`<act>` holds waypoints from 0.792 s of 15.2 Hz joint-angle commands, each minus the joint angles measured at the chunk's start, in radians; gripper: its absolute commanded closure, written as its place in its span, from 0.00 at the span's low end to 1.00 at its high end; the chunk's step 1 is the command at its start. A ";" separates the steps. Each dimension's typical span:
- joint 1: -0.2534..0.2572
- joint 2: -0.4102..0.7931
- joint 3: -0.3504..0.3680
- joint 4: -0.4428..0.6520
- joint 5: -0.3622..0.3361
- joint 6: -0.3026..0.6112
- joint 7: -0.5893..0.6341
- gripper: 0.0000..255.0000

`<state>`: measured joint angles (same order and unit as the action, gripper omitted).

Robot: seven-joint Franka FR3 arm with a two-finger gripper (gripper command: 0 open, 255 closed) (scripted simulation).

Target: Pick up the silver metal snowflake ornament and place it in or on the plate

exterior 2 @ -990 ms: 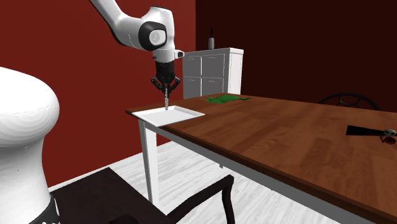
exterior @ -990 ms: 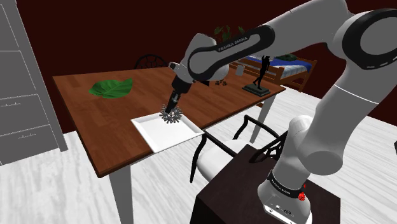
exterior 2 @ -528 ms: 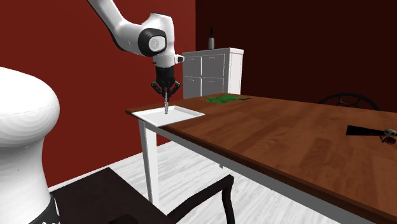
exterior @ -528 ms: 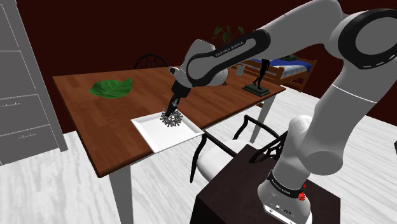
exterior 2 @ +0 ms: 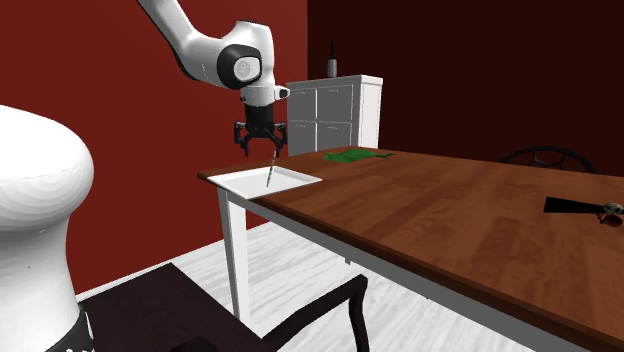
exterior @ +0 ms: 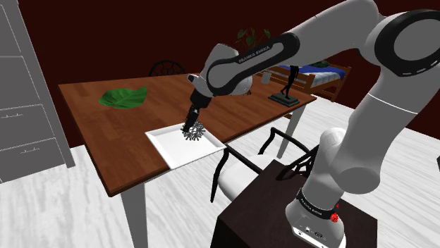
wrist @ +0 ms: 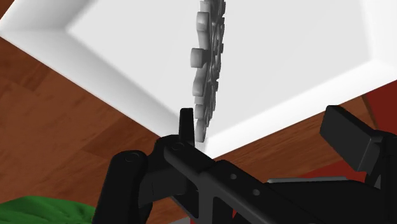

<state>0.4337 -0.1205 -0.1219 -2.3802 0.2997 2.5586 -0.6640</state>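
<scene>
A grey snowflake ornament (exterior: 192,131) stands tilted on edge inside the white square plate (exterior: 173,148), which lies near the wooden table's front edge. My black gripper (exterior: 190,120) hangs just above it, open. In the second exterior view the gripper (exterior 2: 260,150) has its fingers spread, and the ornament (exterior 2: 269,177) leans below them over the plate (exterior 2: 240,180). In the wrist view the ornament (wrist: 208,63) shows edge-on close to one fingertip (wrist: 186,122), well apart from the other finger (wrist: 353,137), with the plate (wrist: 305,51) behind it.
A green leafy thing (exterior: 124,97) lies at the table's far left in the shoulder view. A dark figurine (exterior: 287,88) stands at the far right corner. A black chair (exterior: 247,165) is tucked by the stand. White cabinets (exterior 2: 335,110) stand beyond the table.
The gripper, shut on the ornament in both earlier frames, has now opened and let it go. The ornament has dropped slightly and tilted onto the plate.
</scene>
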 commanded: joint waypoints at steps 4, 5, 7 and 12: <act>-0.017 -0.087 -0.003 0.008 -0.045 -0.094 0.031 0.00; -0.022 -0.108 -0.004 0.013 -0.055 -0.119 0.037 0.00; -0.022 -0.108 -0.003 0.013 -0.055 -0.119 0.037 0.00; -0.022 -0.108 -0.003 0.013 -0.055 -0.119 0.037 0.00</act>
<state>0.4119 -0.2287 -0.1253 -2.3676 0.2452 2.4398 -0.6267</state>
